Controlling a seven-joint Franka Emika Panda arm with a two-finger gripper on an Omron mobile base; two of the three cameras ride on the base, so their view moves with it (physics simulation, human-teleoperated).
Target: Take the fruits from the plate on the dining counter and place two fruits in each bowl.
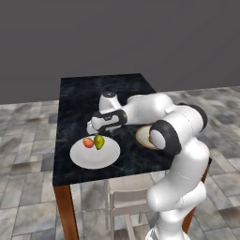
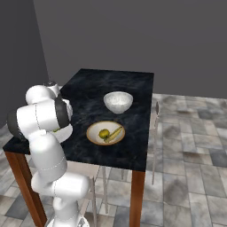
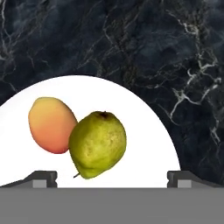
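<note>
On the white plate point(image 1: 101, 159) point(image 3: 144, 127) lie a yellow-green pear point(image 1: 99, 141) point(image 3: 98, 144) and a red-orange round fruit point(image 1: 87, 142) point(image 3: 51, 124), touching each other. My gripper point(image 1: 92, 127) point(image 3: 112, 181) hangs open just above them, with the pear below and ahead of its spread fingertips point(image 3: 41, 178) and nothing held. The tan-rimmed shallow bowl point(image 2: 94, 128) point(image 1: 142, 137) holds a curved yellow banana point(image 2: 114, 133) and a round olive-yellow fruit point(image 2: 103, 133). Behind it stands the deep white bowl point(image 2: 118, 101), with nothing seen inside. All of this rests on the black marble dining counter point(image 1: 93, 93) point(image 2: 111, 82) point(image 3: 153, 43).
A pale chair point(image 1: 124, 197) is tucked under the counter's near edge, and another chair point(image 2: 156, 111) stands at its right side. My arm's elbow covers part of the tan-rimmed bowl in the left base view. Grey stone floor surrounds the counter.
</note>
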